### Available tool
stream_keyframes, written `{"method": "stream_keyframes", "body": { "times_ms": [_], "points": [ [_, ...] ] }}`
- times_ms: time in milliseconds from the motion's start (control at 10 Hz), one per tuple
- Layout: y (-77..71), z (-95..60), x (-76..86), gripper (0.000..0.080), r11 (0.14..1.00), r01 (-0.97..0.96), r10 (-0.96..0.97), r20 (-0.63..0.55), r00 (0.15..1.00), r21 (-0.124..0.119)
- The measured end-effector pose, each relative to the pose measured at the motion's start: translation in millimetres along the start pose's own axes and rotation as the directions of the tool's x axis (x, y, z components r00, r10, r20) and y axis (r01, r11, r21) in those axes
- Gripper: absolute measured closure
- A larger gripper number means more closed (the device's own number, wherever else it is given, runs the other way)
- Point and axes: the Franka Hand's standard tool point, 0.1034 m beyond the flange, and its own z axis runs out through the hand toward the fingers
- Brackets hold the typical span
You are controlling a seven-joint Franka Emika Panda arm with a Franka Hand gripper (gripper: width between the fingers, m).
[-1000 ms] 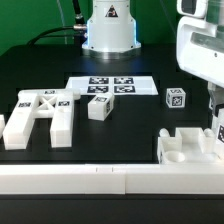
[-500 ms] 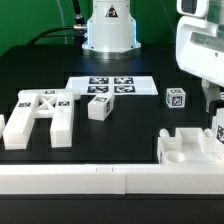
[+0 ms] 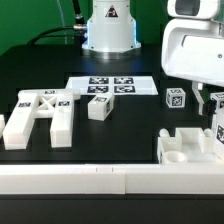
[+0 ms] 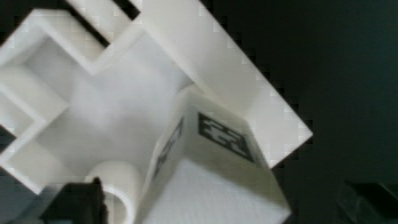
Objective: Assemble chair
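My gripper stands open, its dark fingers wide on either side of a white tagged chair bar. The bar rests against a notched white block. In the exterior view the gripper hangs under the big white hand at the right, just above that upright bar. The bar stands in the notched block's right-hand corner. The cross-braced plate lies at the left. A small white block sits near the middle, and a tagged cube is further right.
The marker board lies flat at the centre back, in front of the arm's base. A long white rail runs along the front edge of the black table.
The gripper has opened and let go of the upright bar. The hand has turned in place.
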Motion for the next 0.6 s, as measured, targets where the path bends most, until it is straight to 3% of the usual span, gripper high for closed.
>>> {"method": "stream_keyframes", "body": {
  "times_ms": [200, 600],
  "points": [
    [1.2, 0.2, 0.4, 0.0151, 0.970, 0.243, -0.244, -0.005, 0.970, -0.014],
    [-0.5, 0.4, -1.6, 0.0151, 0.846, 0.533, -0.533, -0.005, 0.846, -0.025]
  ]
}}
